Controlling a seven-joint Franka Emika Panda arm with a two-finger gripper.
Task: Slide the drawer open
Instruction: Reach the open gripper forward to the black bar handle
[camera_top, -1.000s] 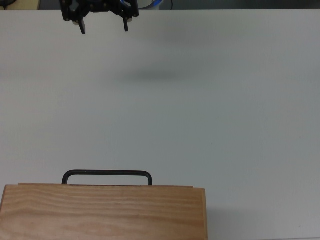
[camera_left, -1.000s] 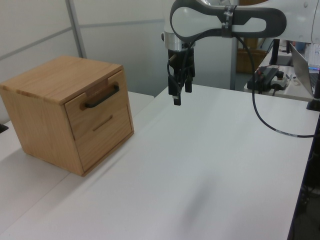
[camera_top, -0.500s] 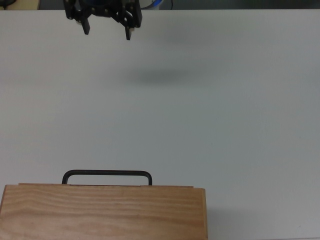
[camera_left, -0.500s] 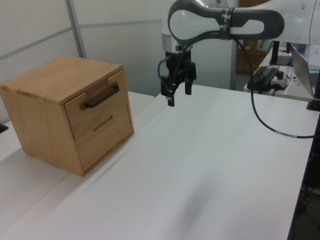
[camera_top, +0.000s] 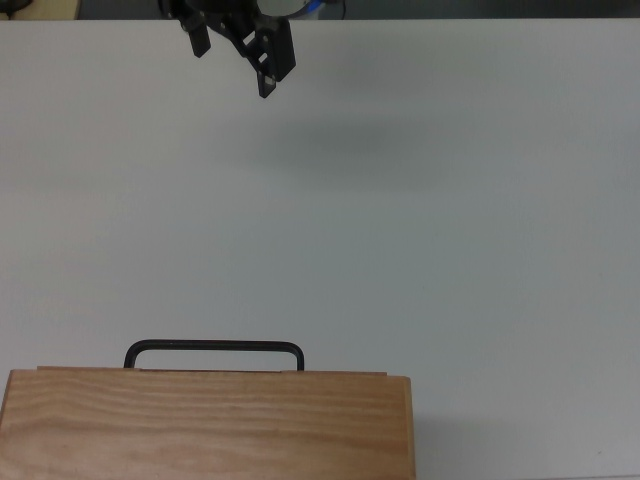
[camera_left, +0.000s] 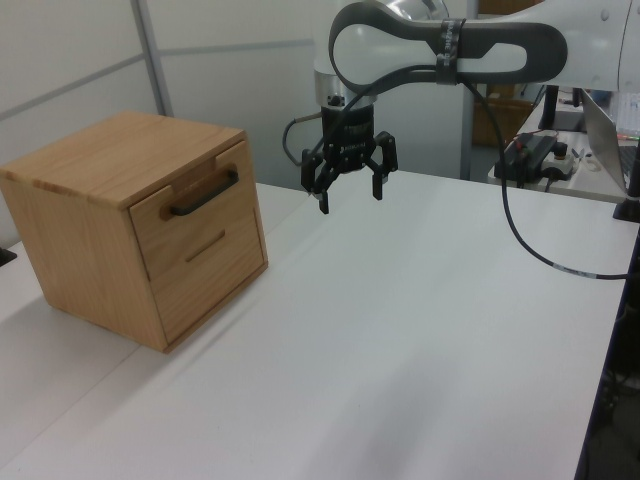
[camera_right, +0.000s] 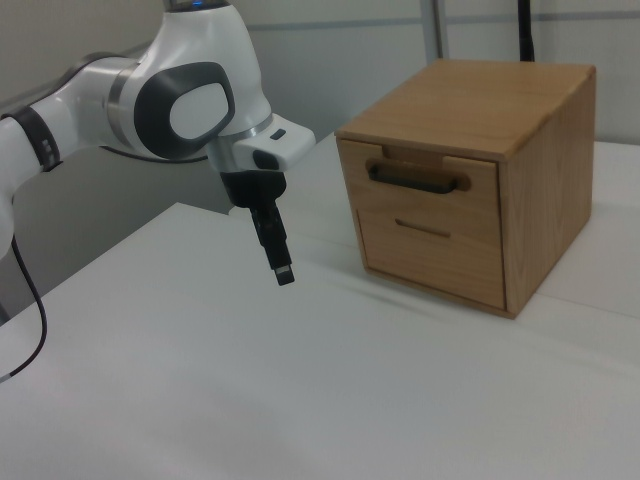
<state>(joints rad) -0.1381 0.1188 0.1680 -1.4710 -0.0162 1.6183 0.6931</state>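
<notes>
White arm (camera_left: 590, 35), black claw (camera_left: 350, 187)

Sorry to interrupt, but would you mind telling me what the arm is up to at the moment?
The arm is meant to slide open the drawer of the wooden cabinet on the white table. It has not reached it yet: the pincer hangs open in the air above the table, well clear of the black handle. The drawer looks fully shut, its front flush with the cabinet.
</notes>
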